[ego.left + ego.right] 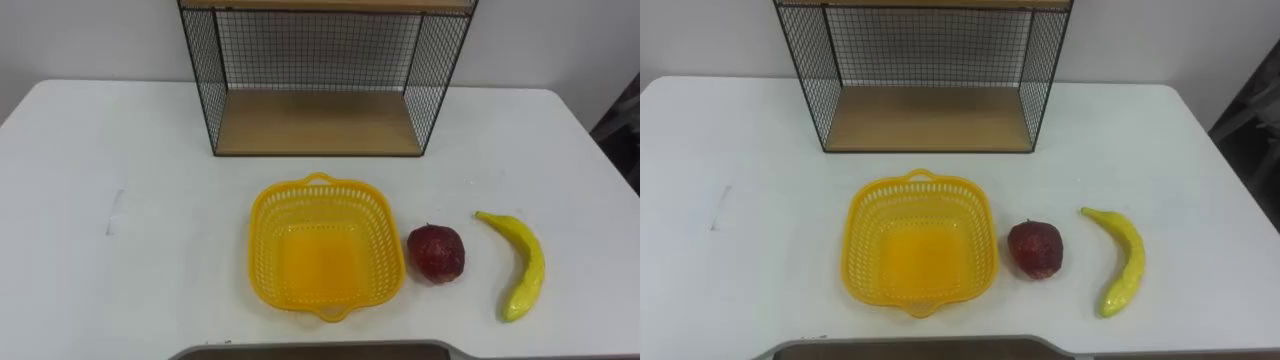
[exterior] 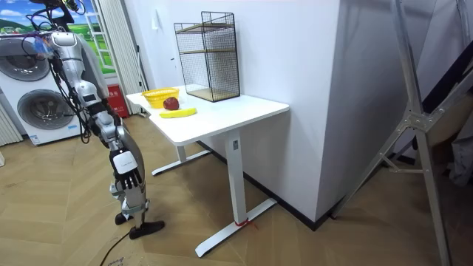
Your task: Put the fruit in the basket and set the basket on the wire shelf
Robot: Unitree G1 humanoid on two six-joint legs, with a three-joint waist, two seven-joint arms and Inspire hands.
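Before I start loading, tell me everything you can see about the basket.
The basket is bright yellow, apparently plastic, squarish with rounded corners. Its slotted lattice walls flare outward, and it has a small loop handle at the far and near rim. It is empty and upright, resting flat on the white table, in front of the wire shelf with a gap between. The red fruit lies close to its right side, seemingly not touching.

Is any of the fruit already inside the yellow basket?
No, the basket holds nothing; the red fruit and the banana lie on the table to its right.
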